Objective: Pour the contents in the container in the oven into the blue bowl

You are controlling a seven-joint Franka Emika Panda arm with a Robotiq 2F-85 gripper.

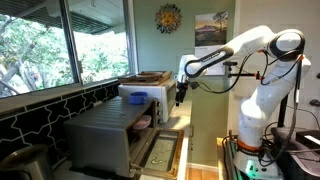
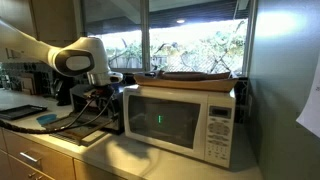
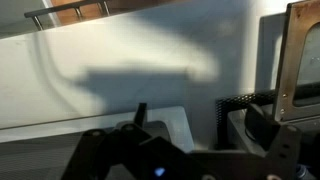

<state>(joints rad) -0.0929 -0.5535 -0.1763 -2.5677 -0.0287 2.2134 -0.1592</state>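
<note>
Arm: the white arm (image 1: 291, 63) reaches from its base toward the appliances; in an exterior view it also comes in from the side (image 2: 75, 58).
Gripper: the gripper (image 1: 180, 95) hangs pointing down, above the far end of the oven's dropped door and just beside the white microwave (image 1: 145, 95).
Jaws: in the blurred wrist view the gripper (image 3: 190, 160) shows its jaws spread apart with nothing between them.
Oven: the oven (image 1: 105, 135) stands on the table by the window (image 1: 60, 40), its glass door (image 1: 162, 152) folded down flat.
Container: a small pale container (image 1: 146, 120) sits in the oven's open mouth; its contents cannot be made out.
Blue bowl: the blue bowl (image 2: 47, 119) rests on the table (image 2: 95, 140), well apart from the microwave (image 2: 185, 122) and near a dark tray (image 2: 25, 111).
Microwave top: a flat wooden tray (image 2: 195, 76) lies on it.
</note>
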